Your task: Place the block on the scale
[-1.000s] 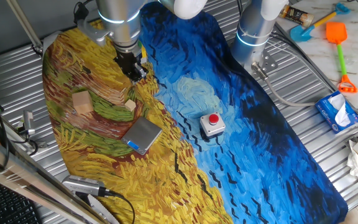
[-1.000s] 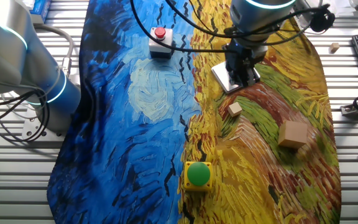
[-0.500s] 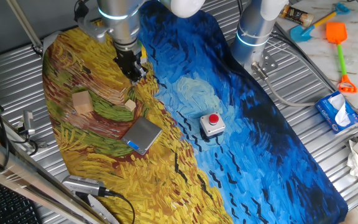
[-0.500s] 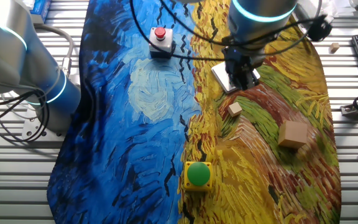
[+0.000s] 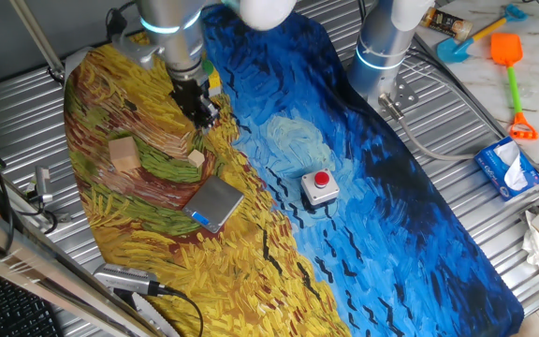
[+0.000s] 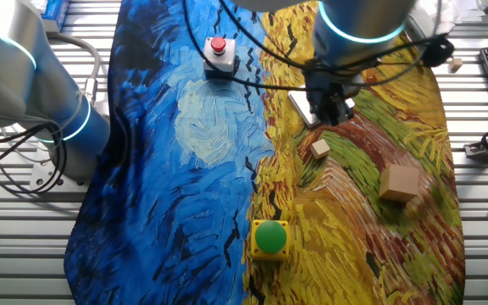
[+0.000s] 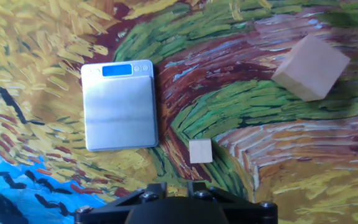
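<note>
Reading the hand view from left to right, you have the scale (image 7: 119, 104) first, lying flat on the painted cloth of the desk (image 7: 36, 50) with its blue strip along the far edge, then the block (image 7: 200, 151) just off the scale's near right corner, apart from it, and then the larger wooden block (image 7: 311, 67) well off to the right and farther away. The hand (image 5: 201, 109) is up in the air above the cloth and holds nothing; in this view only its dark housing shows at the bottom edge, and in the fixed views the fingers are too small and dark to read, so you cannot tell how wide they stand. What your coming move turns on is this: the block sits almost straight ahead of the hand, only a touch right of the housing's middle, so I judge you need a descent with very little sideways correction. The block is a cube, so it has no long axis to line up with, but its faces lie nearly square to the picture, which should let the fingers close on two flat sides. In the other fixed view the block (image 6: 319, 149) lies on the near side of the hand (image 6: 332, 111), with the scale (image 6: 299, 106) partly hidden behind the arm. The carry afterwards would be short and leftward.
</note>
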Available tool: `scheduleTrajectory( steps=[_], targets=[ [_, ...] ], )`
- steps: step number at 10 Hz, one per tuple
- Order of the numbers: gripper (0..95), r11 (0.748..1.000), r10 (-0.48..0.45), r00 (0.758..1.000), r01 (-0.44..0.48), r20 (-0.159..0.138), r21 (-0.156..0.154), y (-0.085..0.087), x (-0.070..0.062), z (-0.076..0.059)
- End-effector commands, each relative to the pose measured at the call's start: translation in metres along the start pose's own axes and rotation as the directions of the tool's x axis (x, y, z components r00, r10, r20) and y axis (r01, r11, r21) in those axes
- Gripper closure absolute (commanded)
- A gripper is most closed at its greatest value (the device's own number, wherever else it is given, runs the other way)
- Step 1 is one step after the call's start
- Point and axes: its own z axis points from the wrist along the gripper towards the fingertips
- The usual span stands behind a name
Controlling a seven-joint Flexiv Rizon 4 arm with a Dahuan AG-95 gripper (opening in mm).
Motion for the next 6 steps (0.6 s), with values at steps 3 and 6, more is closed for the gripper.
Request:
scheduleTrajectory(
  steps=[3,6],
  targets=[
    [38.0,1.0,0.024,0.998,-0.024,0.06,-0.006,-0.007,0.005,0.025],
    [38.0,1.0,-0.001,0.998,0.001,0.058,-0.004,-0.025,-0.008,0.035]
  ],
)
